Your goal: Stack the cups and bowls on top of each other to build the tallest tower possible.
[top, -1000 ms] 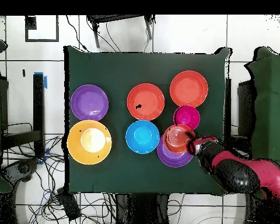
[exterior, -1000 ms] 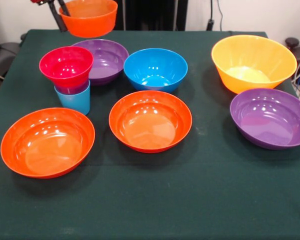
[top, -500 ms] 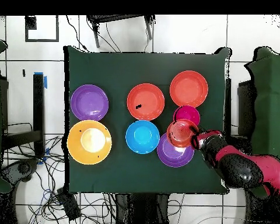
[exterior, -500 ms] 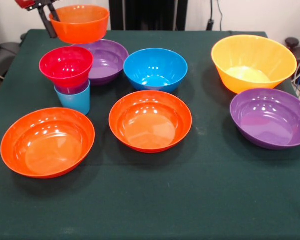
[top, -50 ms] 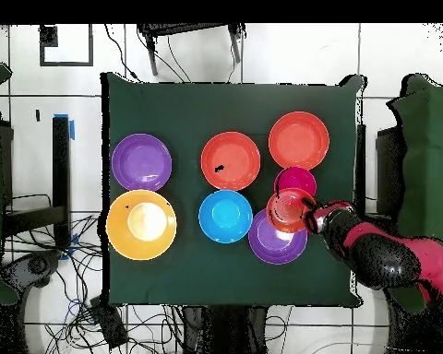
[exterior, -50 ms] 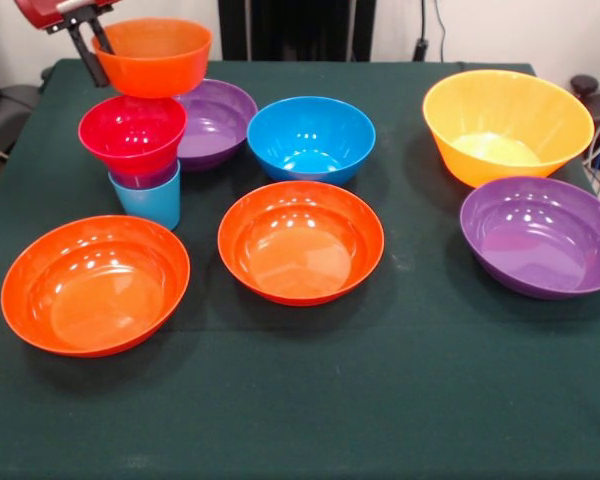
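Note:
My gripper (exterior, -50 ms: 90, 42) is shut on the left rim of the small orange bowl (exterior, -50 ms: 152, 56) and holds it in the air. The bowl hangs just above and slightly behind the tower (exterior, -50 ms: 135, 150). The tower is a light blue cup (exterior, -50 ms: 148, 202), a purple cup (exterior, -50 ms: 145, 181) showing only as a sliver, and a pink bowl (exterior, -50 ms: 132, 130) on top. From overhead, the orange bowl (top, -50 ms: 286, 209) overlaps the pink bowl (top, -50 ms: 297, 180), with the gripper (top, -50 ms: 308, 215) at the orange bowl's edge.
A wide purple bowl (exterior, -50 ms: 218, 122) sits behind the tower, with the blue bowl (exterior, -50 ms: 310, 138) beside it. Two orange-red bowls (exterior, -50 ms: 95, 283) (exterior, -50 ms: 300, 240) lie in front. The yellow-orange bowl (exterior, -50 ms: 507, 125) and a second purple bowl (exterior, -50 ms: 540, 235) stand at the right.
The gripper has carried the orange bowl leftward and lower in the front view, off the wide purple bowl and toward the pink bowl. Nothing else moved.

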Robot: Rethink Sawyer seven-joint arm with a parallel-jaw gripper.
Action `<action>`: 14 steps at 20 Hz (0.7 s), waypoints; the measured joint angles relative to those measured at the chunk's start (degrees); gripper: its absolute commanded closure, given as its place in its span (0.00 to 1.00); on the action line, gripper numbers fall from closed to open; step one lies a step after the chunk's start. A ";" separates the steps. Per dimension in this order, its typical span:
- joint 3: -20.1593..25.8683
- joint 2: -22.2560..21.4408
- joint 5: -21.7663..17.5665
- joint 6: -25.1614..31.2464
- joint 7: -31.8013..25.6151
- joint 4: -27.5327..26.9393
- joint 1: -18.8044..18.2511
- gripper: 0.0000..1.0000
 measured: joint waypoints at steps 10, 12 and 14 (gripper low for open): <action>0.00 1.02 0.01 2.34 -1.24 -1.88 1.07 1.00; -0.01 1.15 0.03 2.43 -1.24 -2.32 1.19 1.00; 0.00 1.17 0.13 2.43 -1.24 -2.76 1.27 1.00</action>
